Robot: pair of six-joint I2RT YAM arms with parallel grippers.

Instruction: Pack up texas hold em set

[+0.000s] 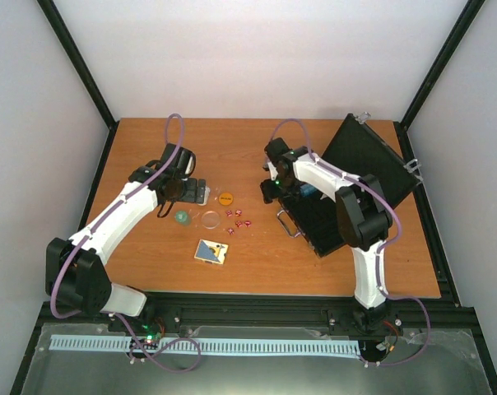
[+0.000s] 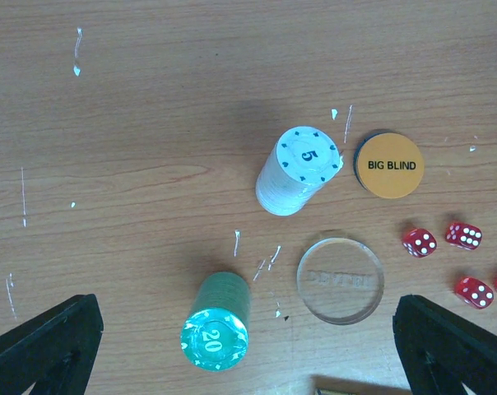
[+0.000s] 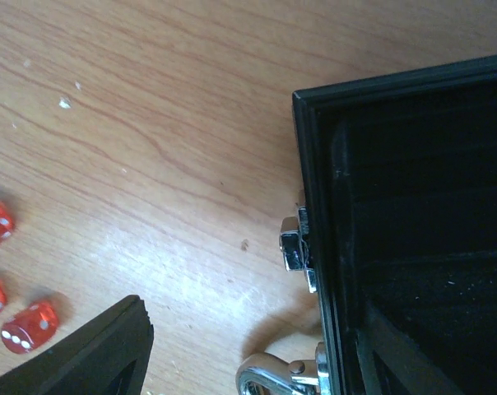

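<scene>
Bright, even light, soft short shadows, pale sheen on the table (image 3: 174, 263), wrist views sharp.

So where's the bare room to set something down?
The far strip of table left of the case lid, and the near strip in front of the card deck. Crowded in the middle: chips, discs, dice.

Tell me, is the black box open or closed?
Open. The black case has its lid tilted up, showing the dark inside.

Wooden table (image 1: 232, 148): case (image 1: 316, 226), chips (image 2: 298, 169), dice (image 2: 419, 242).
</scene>
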